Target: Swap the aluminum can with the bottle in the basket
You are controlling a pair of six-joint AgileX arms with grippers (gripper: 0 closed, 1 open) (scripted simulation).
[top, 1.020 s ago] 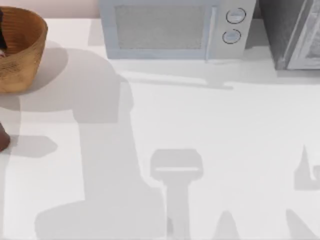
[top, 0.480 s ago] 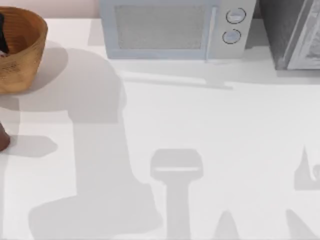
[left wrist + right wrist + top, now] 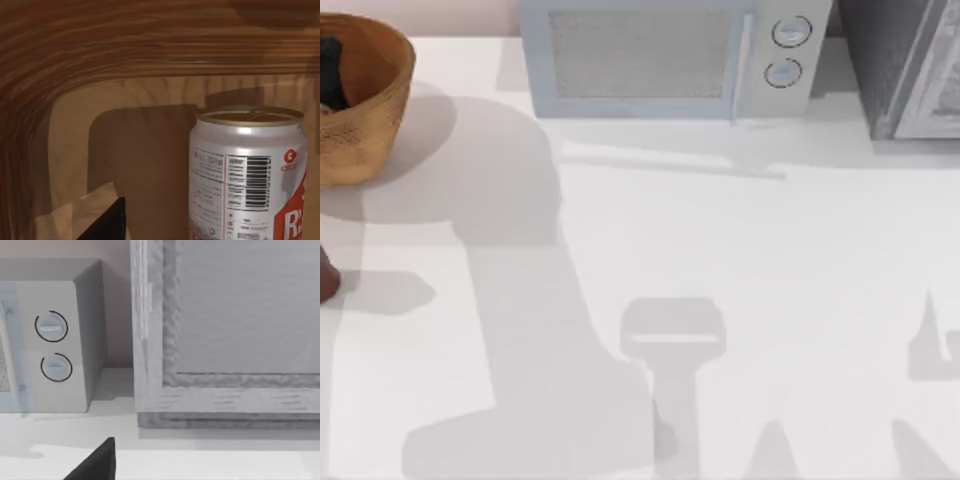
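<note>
Aluminum can [image 3: 248, 172] stands upright inside the wicker basket [image 3: 375, 105], close to its ribbed inner wall, seen in my left wrist view with the barcode and red label facing the camera and the dull gold top level. In the top view the basket sits at the far left corner of the table [image 3: 740, 260], and a dark shape inside its rim is my left gripper [image 3: 330, 75] reaching in; whether its fingers are spread or closed I cannot tell, as only one dark finger edge [image 3: 107, 225] shows low in the wrist view, apart from the can. Bottle [image 3: 326, 280], dark reddish-brown, stands on the table at the left edge, nearer than the basket and clear of it. Judgement: the step in hand is taking the can out, so the bottle's turn comes after. To do it well I would centre the can between the fingers before closing, since it now sits off to one side of the wrist view; grip on the mid-body, not the rim; lift straight up until clear of the basket wall to avoid tipping the basket. My right arm is parked facing the grey cabinet right of the microwave; its finger state I cannot tell.
</note>
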